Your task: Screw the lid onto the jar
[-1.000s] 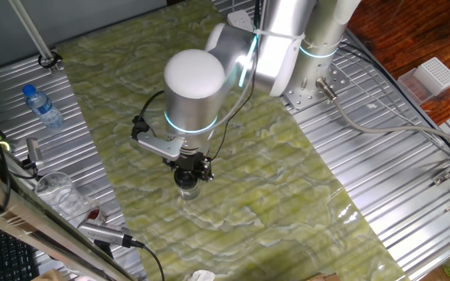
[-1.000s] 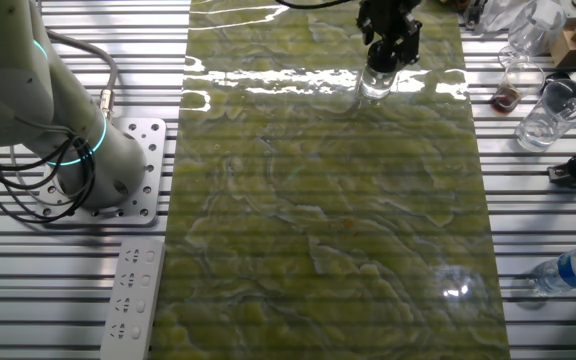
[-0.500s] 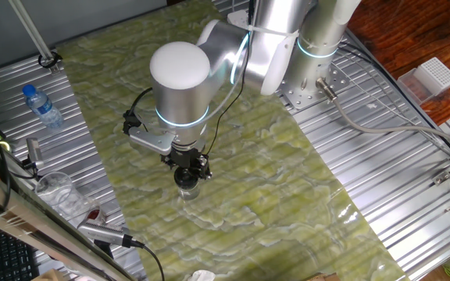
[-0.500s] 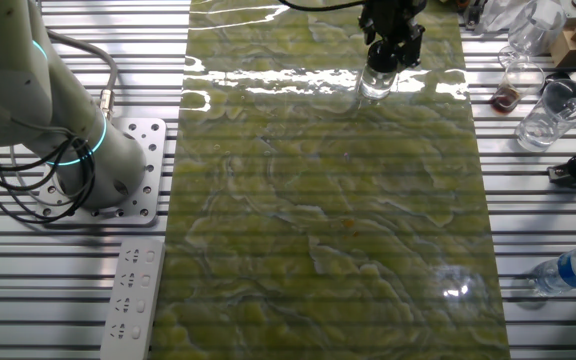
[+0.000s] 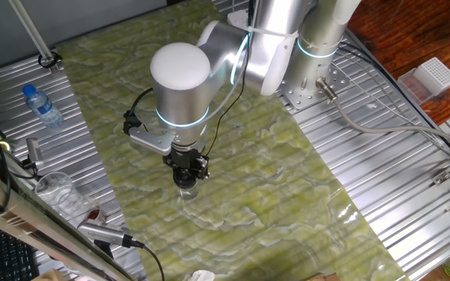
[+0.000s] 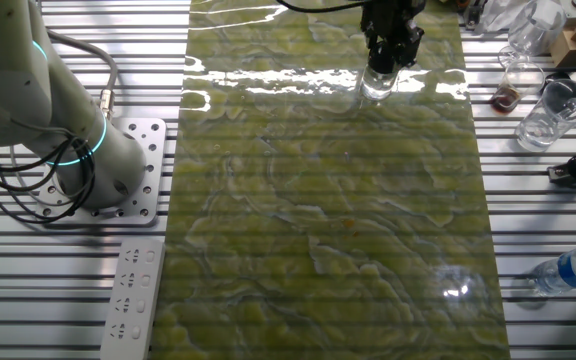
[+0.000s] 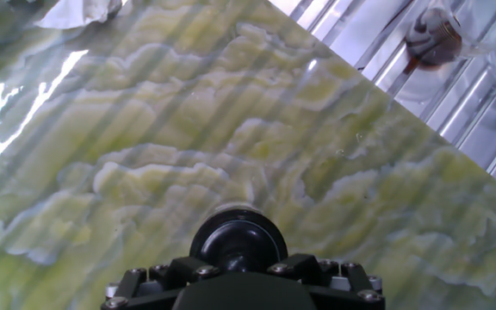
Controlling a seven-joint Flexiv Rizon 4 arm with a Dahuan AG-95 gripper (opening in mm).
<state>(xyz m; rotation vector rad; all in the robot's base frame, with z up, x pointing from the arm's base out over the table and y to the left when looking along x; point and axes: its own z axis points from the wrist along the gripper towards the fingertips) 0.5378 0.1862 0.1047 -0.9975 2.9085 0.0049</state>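
Note:
The jar (image 5: pixel 184 186) is a small clear glass pot standing upright on the green marbled mat (image 5: pixel 272 179), near its edge in the other fixed view (image 6: pixel 376 87). My gripper (image 5: pixel 186 172) points straight down right over it (image 6: pixel 385 62), shut on the lid. In the hand view the lid (image 7: pixel 238 242) shows as a glossy black round cap just beyond my gripper (image 7: pixel 238 265), and it covers the jar's mouth. The glass beneath it is hidden there. My fingertips are tucked against the cap and hard to tell apart from it.
A water bottle with a blue cap (image 5: pixel 43 108) stands on the slatted metal table beside the mat. A thin clear cup (image 6: pixel 548 110) and a small glass with brown residue (image 6: pixel 508 97) stand close to the jar's side. The arm's base (image 6: pixel 88 160) and a power strip (image 6: pixel 133 295) sit opposite.
Over the last second the wrist has swung round and the gripper has turned above the jar while staying in place. The jar has not shifted on the mat.

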